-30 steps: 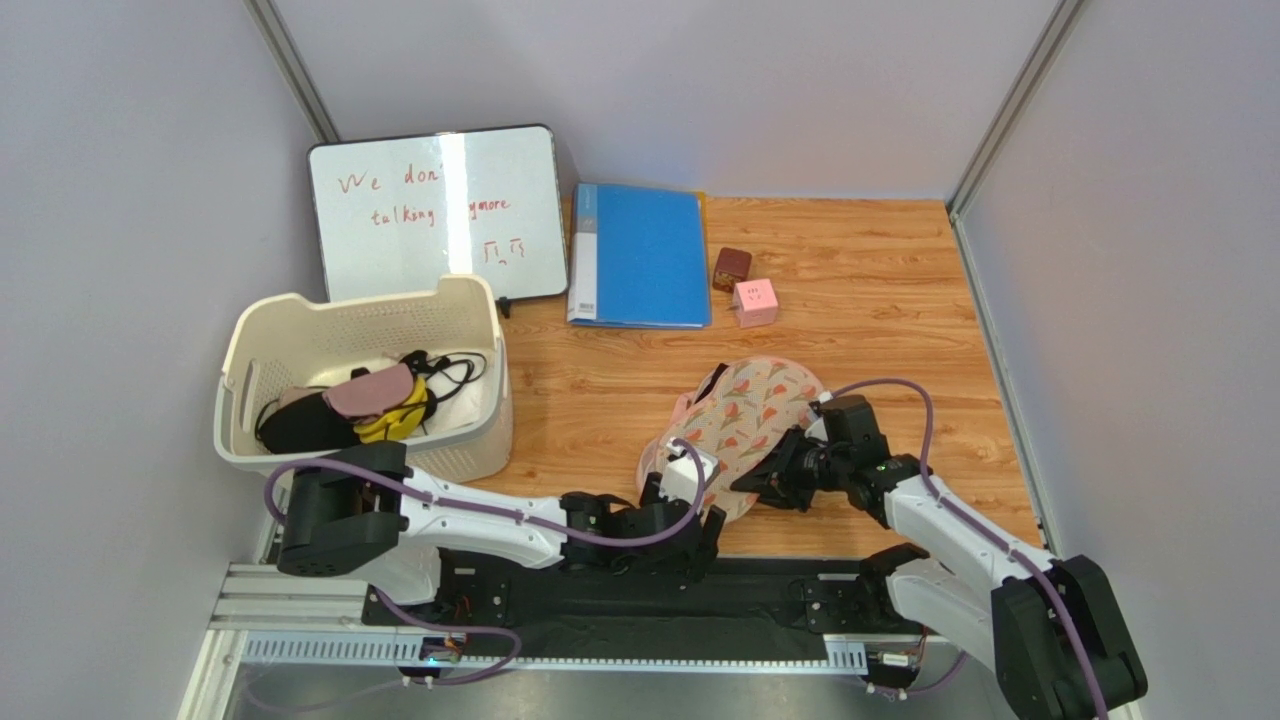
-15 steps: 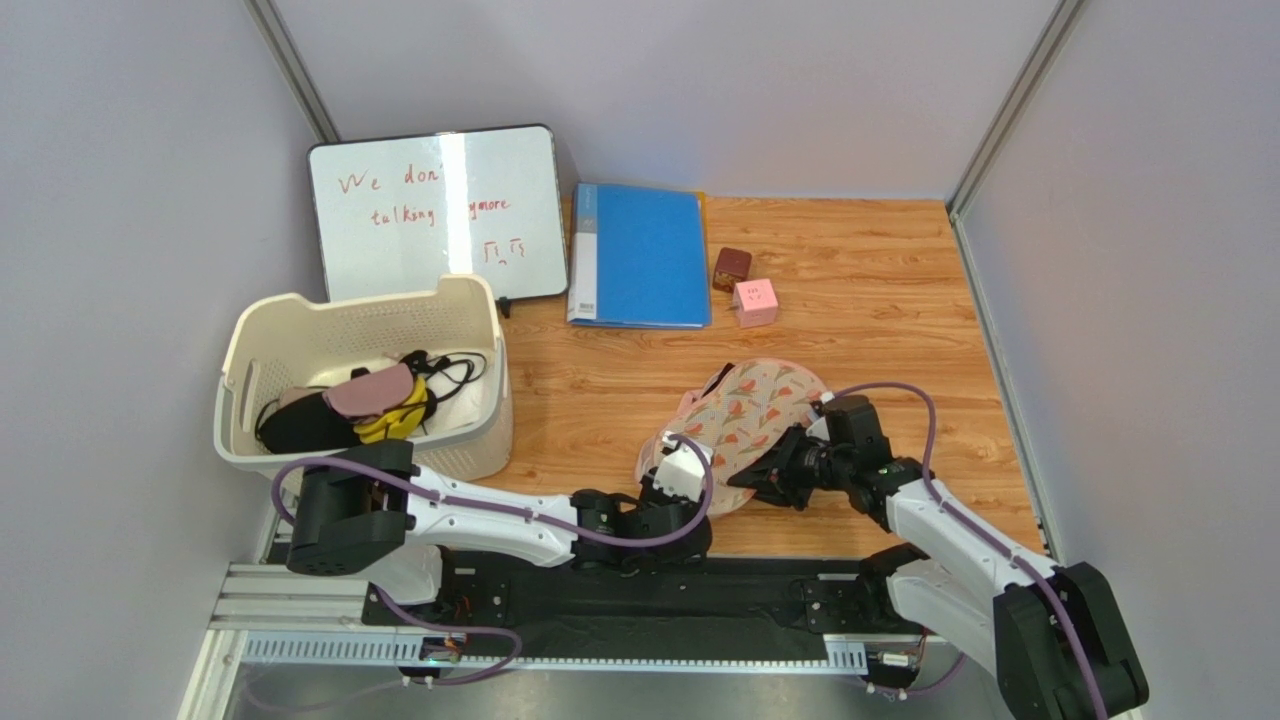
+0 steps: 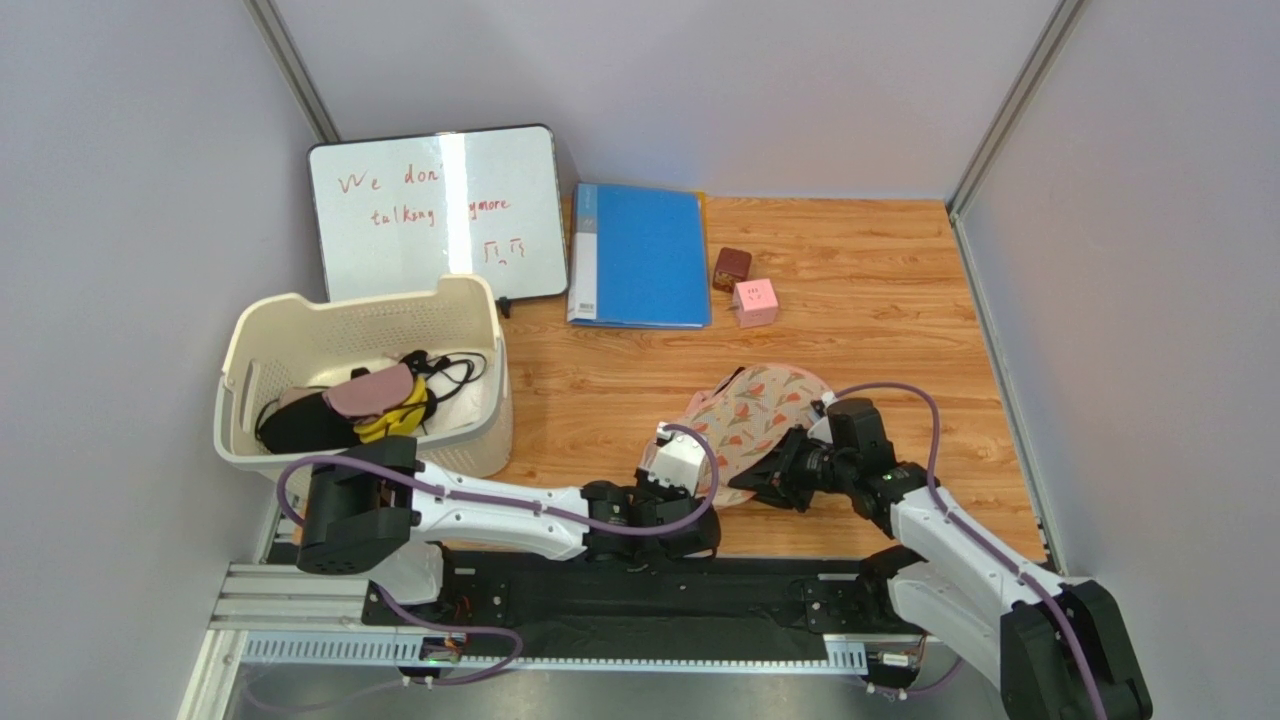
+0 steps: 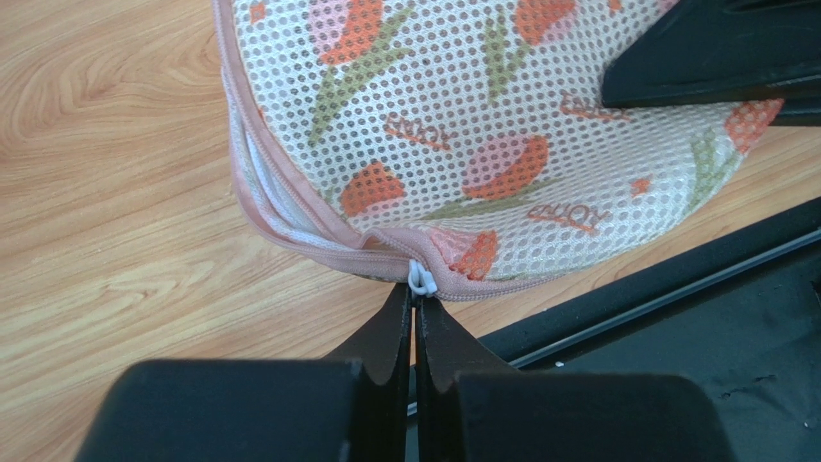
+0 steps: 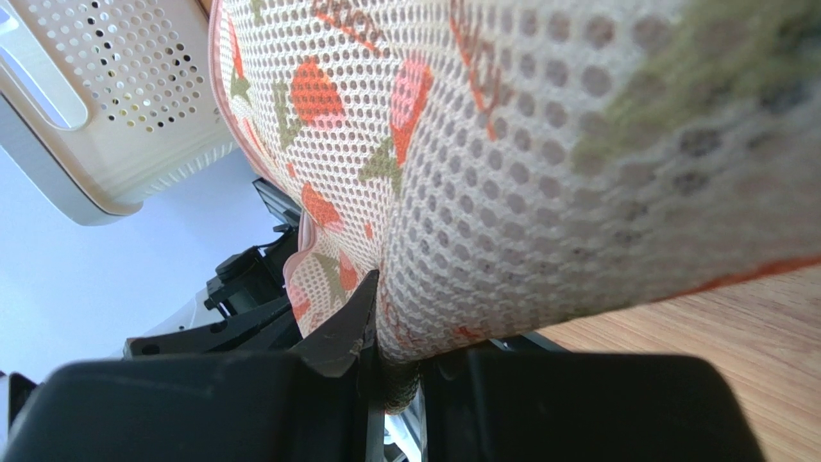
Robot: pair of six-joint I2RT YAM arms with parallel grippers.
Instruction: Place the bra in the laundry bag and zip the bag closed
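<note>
The laundry bag (image 3: 756,408) lies on the wooden table near its front edge, beige-pink mesh with red-and-green print. In the left wrist view the laundry bag (image 4: 501,125) has its pink zip edging along the near side. My left gripper (image 4: 416,295) is shut on the small white zip pull (image 4: 421,280). From above, the left gripper (image 3: 684,468) sits at the bag's near left edge. My right gripper (image 3: 781,477) is at the bag's near right edge. Close up, the right gripper (image 5: 397,358) is shut on a fold of the laundry bag (image 5: 540,144). The bra is hidden.
A cream plastic basket (image 3: 256,353) with pink, yellow and black garments stands at the left. At the back lie a whiteboard (image 3: 436,210), a blue folder (image 3: 639,255), a brown block (image 3: 732,267) and a pink block (image 3: 756,302). A black rail (image 3: 631,585) runs along the near edge.
My left gripper has closed from open onto the zip pull at the bag's near edge. The bag's near left part has drawn in toward the right. The right gripper stays clamped on the bag.
</note>
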